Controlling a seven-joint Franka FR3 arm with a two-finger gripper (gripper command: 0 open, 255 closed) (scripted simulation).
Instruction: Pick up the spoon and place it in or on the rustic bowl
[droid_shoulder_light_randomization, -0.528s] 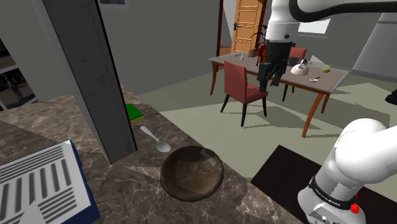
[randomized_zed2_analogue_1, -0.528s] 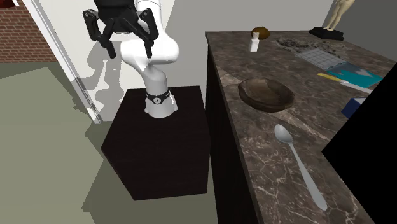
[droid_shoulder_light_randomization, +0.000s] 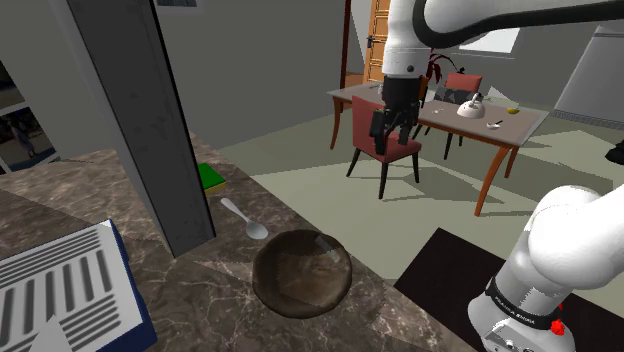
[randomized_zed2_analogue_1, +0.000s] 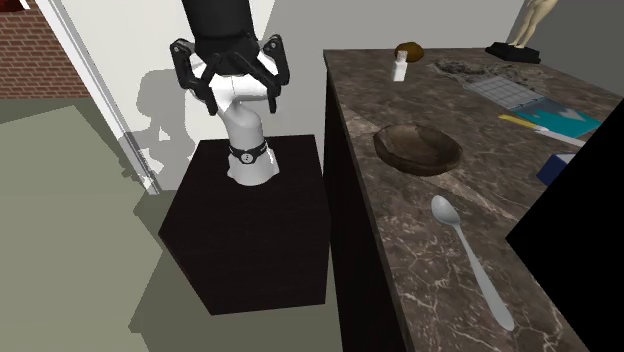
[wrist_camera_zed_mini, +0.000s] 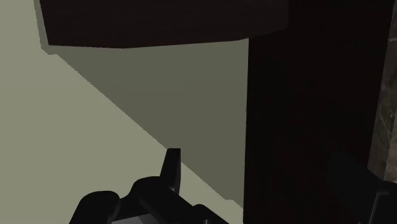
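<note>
Gripper (randomized_zed2_analogue_1: 242, 104) I'm driving, fingers spread, nothing held, off the counter (randomized_zed2_analogue_1: 398, 262) edge and well apart from the brown bowl (randomized_zed2_analogue_1: 418, 147), grey spoon (randomized_zed2_analogue_1: 470, 256) flat on counter near that bowl, untouched

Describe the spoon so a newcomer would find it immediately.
On the dark marble counter, look between the tall grey pillar and the round brown bowl. The spoon lies flat there, clear of the bowl: the one slim, pale grey utensil among bulkier things.

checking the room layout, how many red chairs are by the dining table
2: one red chair on the dining table's near side, another on its far side. The arm may hide more.
</note>
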